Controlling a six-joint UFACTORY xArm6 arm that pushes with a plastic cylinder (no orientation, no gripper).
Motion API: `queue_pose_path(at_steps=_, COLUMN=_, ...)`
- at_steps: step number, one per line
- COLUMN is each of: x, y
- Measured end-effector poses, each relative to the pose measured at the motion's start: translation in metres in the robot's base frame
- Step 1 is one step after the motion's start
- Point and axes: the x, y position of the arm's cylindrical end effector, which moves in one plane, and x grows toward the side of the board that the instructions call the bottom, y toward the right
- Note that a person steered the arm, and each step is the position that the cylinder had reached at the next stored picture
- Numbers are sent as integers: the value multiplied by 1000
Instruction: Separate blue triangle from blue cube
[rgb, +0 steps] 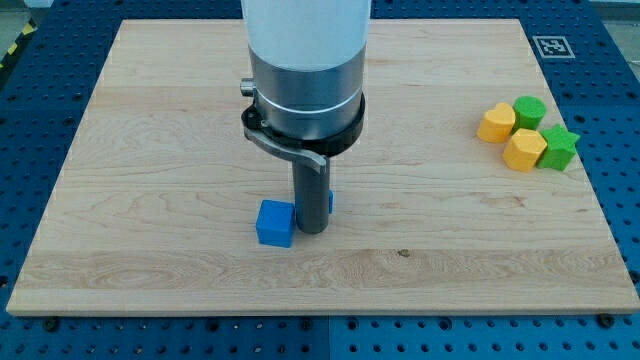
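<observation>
A blue cube (275, 223) sits on the wooden board (150, 150) at the lower middle of the view. My tip (312, 229) rests on the board just to the cube's right, touching or nearly touching it. A sliver of another blue block (330, 201), likely the blue triangle, peeks out at the rod's right side; most of it is hidden behind the rod. The tip stands between the two blue blocks.
At the view's right stand a yellow block (496, 123), a green round block (529, 111), a second yellow block (524, 150) and a green star block (559, 147), bunched together. A printed marker tag (550, 46) lies at the board's top right corner.
</observation>
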Motion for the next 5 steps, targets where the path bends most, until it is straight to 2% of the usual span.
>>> queue_pose_path(at_steps=5, x=-9, y=0)
